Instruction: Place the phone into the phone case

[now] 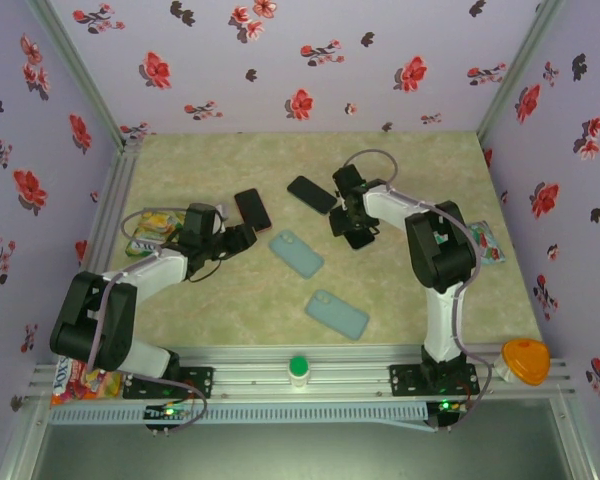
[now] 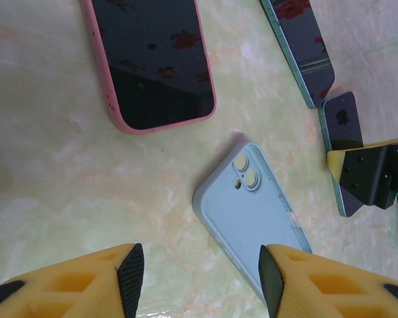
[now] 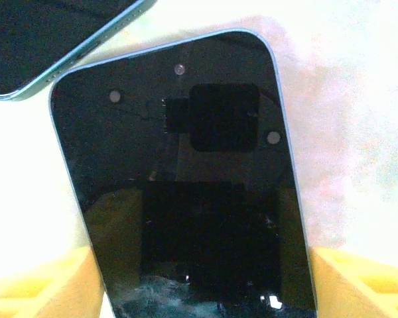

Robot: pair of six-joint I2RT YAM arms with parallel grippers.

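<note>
My right gripper (image 1: pixel 355 228) is shut on a dark phone (image 3: pixel 186 199). The phone lies screen up between the yellow fingers (image 3: pixel 46 281), and both of its long edges meet them. A second dark phone (image 1: pixel 311 194) with a teal rim lies just beyond it on the table. A light blue phone case (image 2: pixel 252 205) lies camera end up near mid-table, also visible from above (image 1: pixel 296 253). My left gripper (image 2: pixel 202 281) hovers open over the table at that case's near end, and its right finger (image 2: pixel 272 281) overlaps the case's edge. A phone in a pink case (image 2: pixel 156 59) lies beyond it.
Another light blue case (image 1: pixel 338 314) lies nearer the front rail. A snack packet (image 1: pixel 148 232) sits at the left edge and another packet (image 1: pixel 488 240) at the right wall. An orange object (image 1: pixel 525 360) and a green knob (image 1: pixel 298 367) sit on the front rail.
</note>
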